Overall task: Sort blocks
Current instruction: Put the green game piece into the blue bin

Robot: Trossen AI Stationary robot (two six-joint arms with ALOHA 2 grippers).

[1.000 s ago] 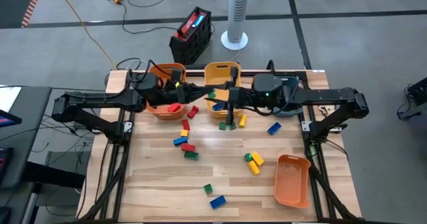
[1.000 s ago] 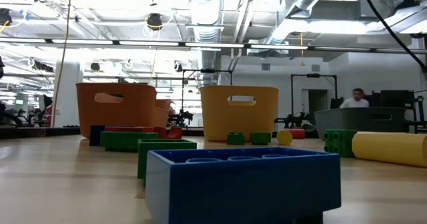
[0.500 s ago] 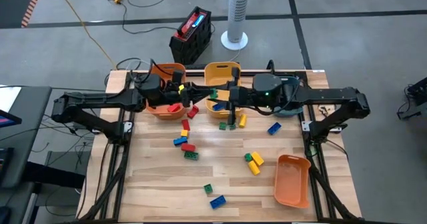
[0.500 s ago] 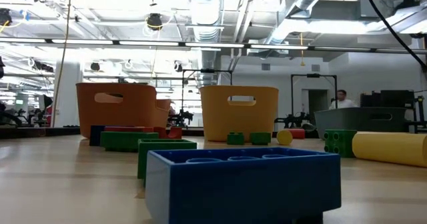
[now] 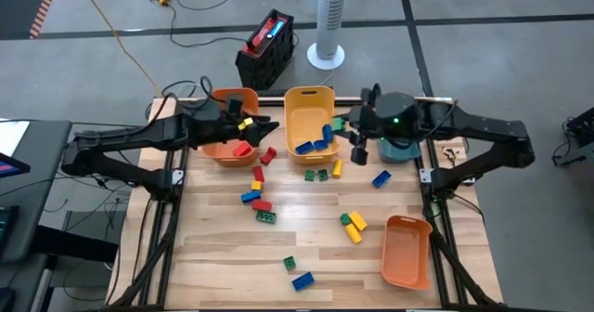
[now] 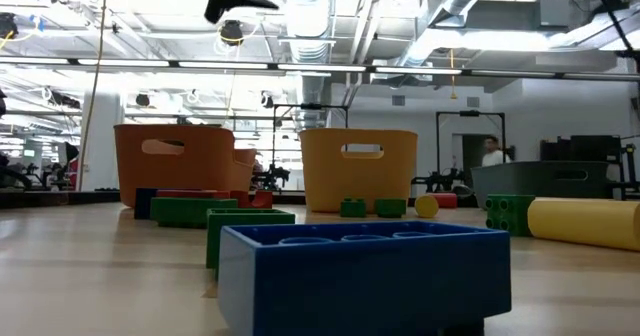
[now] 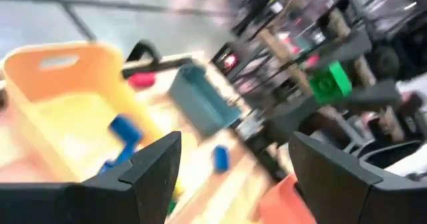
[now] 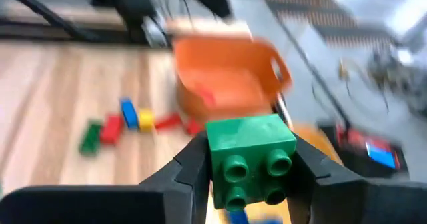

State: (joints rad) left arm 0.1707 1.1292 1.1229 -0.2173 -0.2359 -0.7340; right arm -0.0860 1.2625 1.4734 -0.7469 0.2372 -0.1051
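1. Right pincer point(image 8: 248, 159) is up off the surface with a green block point(image 8: 250, 159) pinched between its fingers, studs facing the wrist camera. In the high view it hangs in the gap between the yellow bin point(image 5: 309, 113) and the teal bin point(image 5: 401, 149).
2. The relation that counts: the teal bin lies just beside that pincer, on the side away from the yellow bin, and the right arm is clearly the nearer one to it. The yellow bin holds blue blocks point(image 5: 320, 143), so it does not look like the green block's home; which bin it belongs in I can't confirm.
3. The block is stubby and gripped across its short sides; no long axis to fuss over for a drop.
4. Left pincer point(image 5: 261, 127) is spread wide and empty, raised just beyond the orange bin point(image 5: 228, 101) toward the yellow bin. A red block point(image 5: 242, 149) lies inside the orange bin.
5. Room to move: the two pincers are apart, with the yellow bin between them, so a swing away from it stays clear of the left arm. The teal bin sits near the surface's far right corner, so overshoot is the risk there.
6. Loose blocks point(image 5: 257, 198) scatter on the surface on the camera side of the yellow bin, with an upright orange bin point(image 5: 406, 250) farther out.
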